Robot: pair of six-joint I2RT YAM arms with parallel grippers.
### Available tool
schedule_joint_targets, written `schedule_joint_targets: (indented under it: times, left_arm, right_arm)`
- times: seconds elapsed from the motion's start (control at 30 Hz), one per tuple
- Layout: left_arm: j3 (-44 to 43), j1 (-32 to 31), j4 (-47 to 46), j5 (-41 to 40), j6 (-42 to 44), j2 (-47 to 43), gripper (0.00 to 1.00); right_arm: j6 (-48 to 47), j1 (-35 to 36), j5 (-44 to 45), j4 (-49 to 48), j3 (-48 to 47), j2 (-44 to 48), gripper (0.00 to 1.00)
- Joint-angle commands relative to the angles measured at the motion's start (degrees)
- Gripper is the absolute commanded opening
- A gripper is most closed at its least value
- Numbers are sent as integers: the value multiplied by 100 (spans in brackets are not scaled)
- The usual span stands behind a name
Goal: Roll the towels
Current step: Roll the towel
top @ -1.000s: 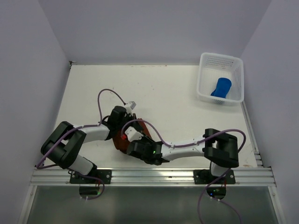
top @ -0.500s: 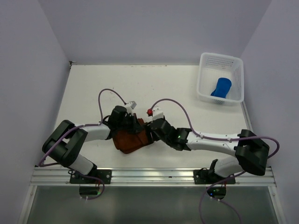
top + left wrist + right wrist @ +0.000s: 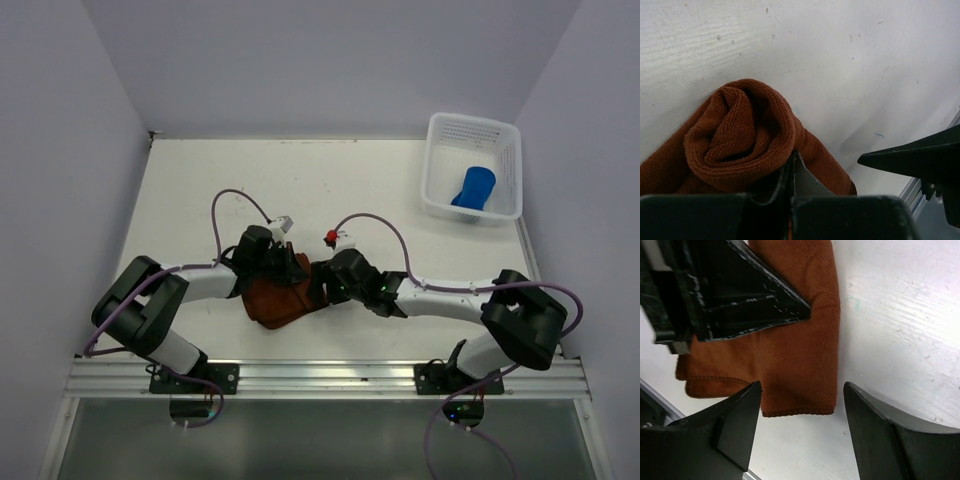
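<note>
The left pincer is clamped shut on the rust-brown towel, near the worktop's middle, likely to wind it. The cloth is bunched at its fingers. The right pincer gapes over the flat tail, probably to steady it.
</note>
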State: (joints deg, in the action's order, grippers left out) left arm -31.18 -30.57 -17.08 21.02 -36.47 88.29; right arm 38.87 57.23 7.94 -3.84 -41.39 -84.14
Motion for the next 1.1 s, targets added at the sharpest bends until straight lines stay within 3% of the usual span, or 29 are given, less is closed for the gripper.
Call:
schedule_joint_targets:
  times: [0.0,0.37,0.5,0.73,0.83,1.07]
  left_arm:
    - [-108,7,188,-168,43,83,0]
    - [-143,7,205,-133,52,83,0]
    - [-213,68,188,-80,87,74,0]
    - [-793,218,424,-1,245,232,0]
    - [-986,262,504,34,315,355,0]
    - [-1031,595,574,-1,509,513,0]
  right_arm:
    - [86,-28,119,-311,131,-155,70]
    - [-55,-46,32,-794,403,-489,67]
    - [-160,-46,-135,-794,333,-568,52]
    - [-108,-46,-223,-873,386,-709,12]
    - [-73,-46,-223,-908,465,-683,2]
    - [-239,-37,119,-593,553,-244,0]
